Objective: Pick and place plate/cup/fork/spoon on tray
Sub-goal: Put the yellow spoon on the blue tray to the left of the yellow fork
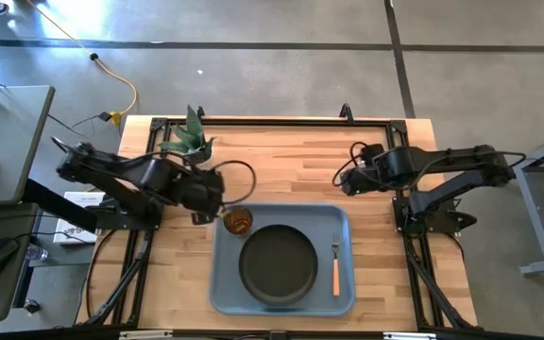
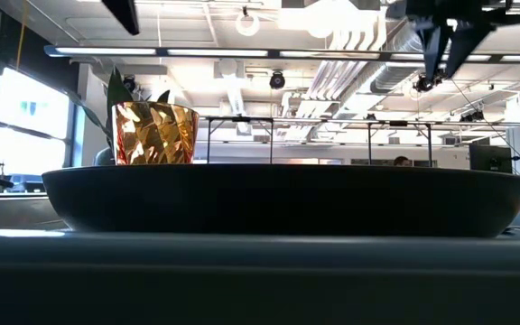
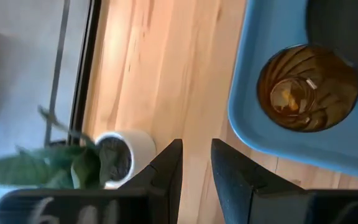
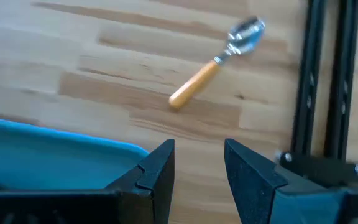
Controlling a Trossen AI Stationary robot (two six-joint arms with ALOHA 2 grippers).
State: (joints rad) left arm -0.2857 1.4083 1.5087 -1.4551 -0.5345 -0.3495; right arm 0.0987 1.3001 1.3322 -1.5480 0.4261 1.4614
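Note:
The light blue-grey tray (image 1: 343, 219) lies at the table's near middle. On it rest the dark plate (image 1: 277, 263), the amber cup (image 1: 238, 222) upright at its far left corner, and the orange-handled fork (image 1: 336, 267) flat along its right side. The spoon (image 4: 219, 59) lies flat on the bare wood and shows only in the right wrist view. My left gripper (image 1: 201, 212) hangs open and empty above the table, just left of the cup (image 3: 307, 87). My right gripper (image 1: 346, 181) hangs open and empty beyond the tray's far right corner (image 4: 55, 149), short of the spoon.
A white pot with a green plant (image 1: 192, 140) stands at the table's far left, close behind my left arm; it also shows in the left wrist view (image 3: 120, 155). A pair of black frame rails (image 4: 325, 81) runs to the right of the spoon. Bare wood lies on both sides of the tray.

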